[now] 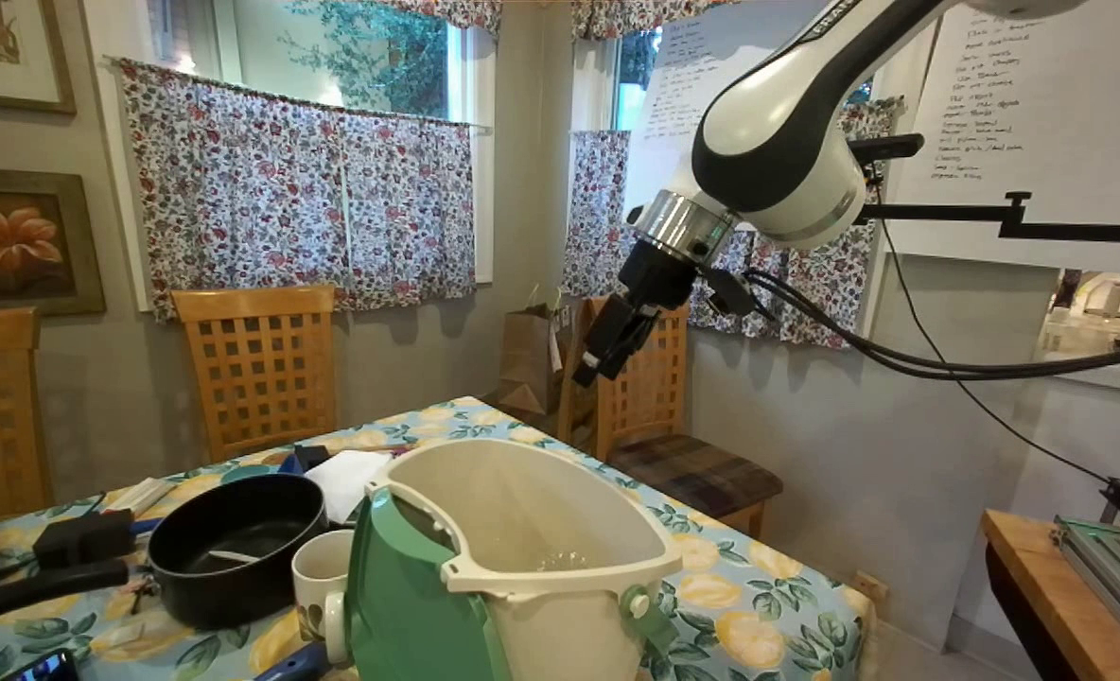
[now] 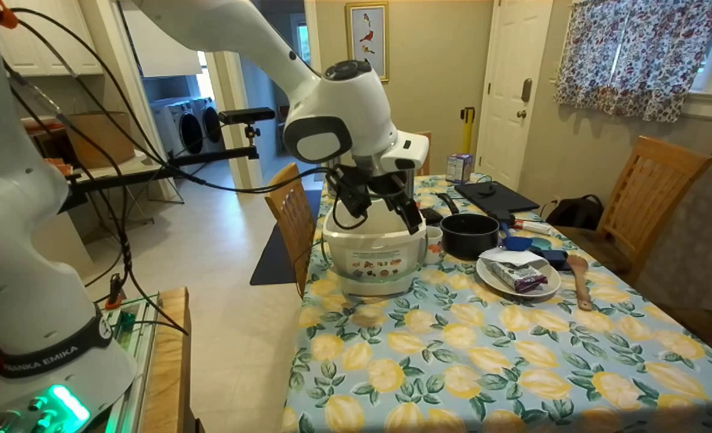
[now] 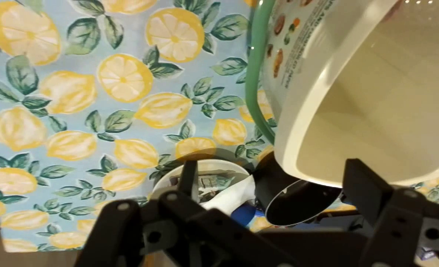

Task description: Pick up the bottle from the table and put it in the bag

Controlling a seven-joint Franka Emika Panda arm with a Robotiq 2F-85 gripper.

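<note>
The bag [image 1: 418, 586] is a big mint-green and cream container, standing open on the table with the floral cloth [image 1: 749, 624]. Its cream wall also shows in an exterior view [image 2: 371, 258], and its rim in the wrist view [image 3: 308, 107]. My gripper [image 3: 271, 163] is open with its fingers wide apart and nothing between them. It hangs above the table near the bag's rim, as both exterior views show [image 1: 598, 364] [image 2: 414, 221]. The bottle is not clearly visible in any view. A few small glints show on the inside of the bag, but I cannot tell what they are.
A black pan [image 1: 238, 558] and a white cup [image 1: 322, 572] stand beside the bag. A white plate [image 2: 491, 285] holds a package and paper. A wooden spoon [image 2: 580, 282], a blue scoop [image 2: 517, 243] and a black laptop [image 2: 495, 197] also lie on the table. Chairs surround it.
</note>
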